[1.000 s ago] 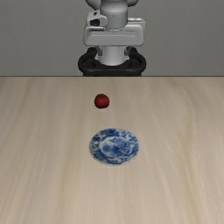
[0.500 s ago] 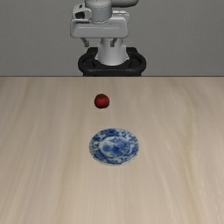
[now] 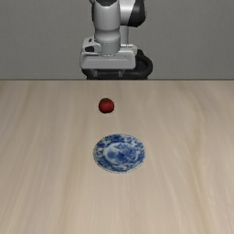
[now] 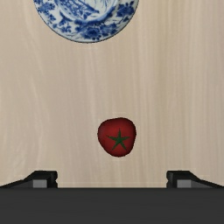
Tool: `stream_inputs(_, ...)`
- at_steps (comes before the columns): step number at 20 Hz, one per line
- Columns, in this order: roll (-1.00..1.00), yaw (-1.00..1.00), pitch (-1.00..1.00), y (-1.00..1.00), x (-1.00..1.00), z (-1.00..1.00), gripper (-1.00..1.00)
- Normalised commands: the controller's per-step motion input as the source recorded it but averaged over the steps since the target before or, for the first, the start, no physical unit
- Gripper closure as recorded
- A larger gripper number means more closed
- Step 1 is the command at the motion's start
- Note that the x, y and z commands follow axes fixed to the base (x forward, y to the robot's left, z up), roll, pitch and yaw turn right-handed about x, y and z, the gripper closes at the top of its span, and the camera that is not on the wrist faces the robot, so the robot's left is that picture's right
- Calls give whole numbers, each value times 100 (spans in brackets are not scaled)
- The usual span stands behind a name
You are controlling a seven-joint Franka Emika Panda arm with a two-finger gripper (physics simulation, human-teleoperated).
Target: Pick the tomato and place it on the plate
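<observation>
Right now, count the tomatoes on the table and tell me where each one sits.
1. The tomato lies on the table, just above the blue-patterned plate in the exterior view and apart from it. None seems to be hidden.

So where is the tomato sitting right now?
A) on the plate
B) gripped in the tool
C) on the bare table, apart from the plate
C: the tomato lies on the wooden table, clear of the blue plate, and the open tool is not touching it.
</observation>
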Motion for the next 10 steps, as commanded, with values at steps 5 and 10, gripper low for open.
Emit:
stream_inputs(5,0,0,0,0,0,-100,-100)
stream_inputs(10,0,0,0,0,0,-100,-100)
